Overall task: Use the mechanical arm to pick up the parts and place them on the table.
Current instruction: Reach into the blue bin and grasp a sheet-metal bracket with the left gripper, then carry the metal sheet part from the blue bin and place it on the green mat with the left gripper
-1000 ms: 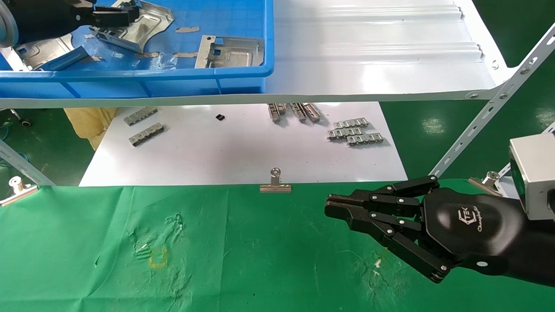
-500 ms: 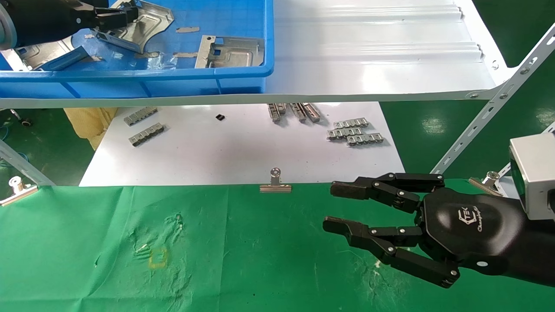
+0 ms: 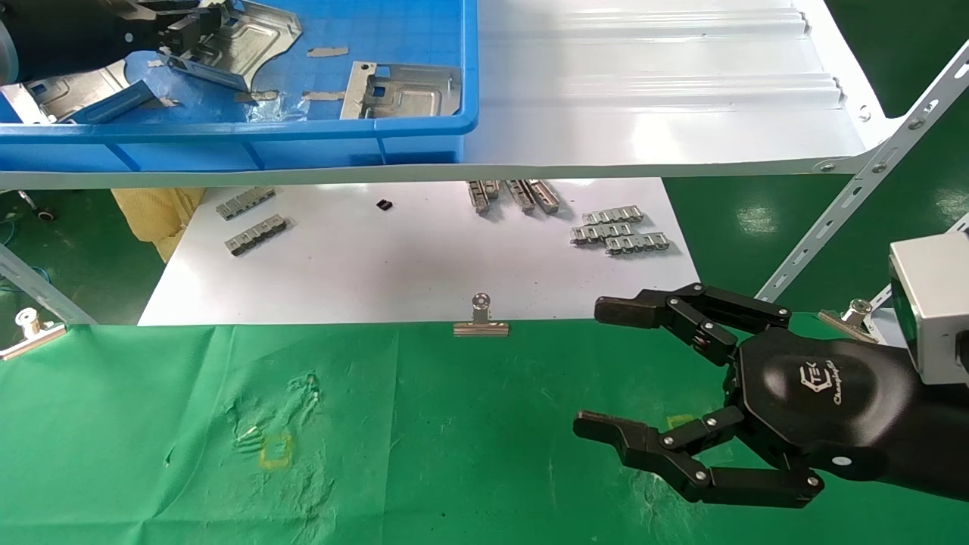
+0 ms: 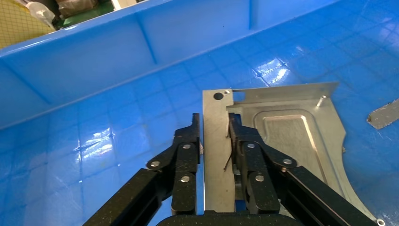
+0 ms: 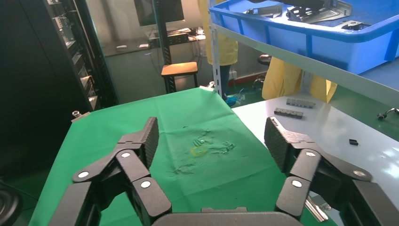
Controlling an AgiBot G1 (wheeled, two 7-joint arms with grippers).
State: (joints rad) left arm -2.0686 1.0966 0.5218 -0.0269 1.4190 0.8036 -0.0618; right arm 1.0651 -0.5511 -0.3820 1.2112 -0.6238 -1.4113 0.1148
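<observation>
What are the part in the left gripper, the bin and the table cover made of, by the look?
Part: likely stamped sheet metal, bare silvery, with embossed recess and punched holes.
Bin: looks like moulded plastic, glossy blue, with glare spots.
Table cover: apparently woven cloth, matte green, wrinkled and puckered.
Left gripper straddles the part's edge.

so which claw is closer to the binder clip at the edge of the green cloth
Right. The right claw hangs open over the green cloth, a short way to the right of the binder clip. The left claw is up in the blue bin, gripping a metal part.
</observation>
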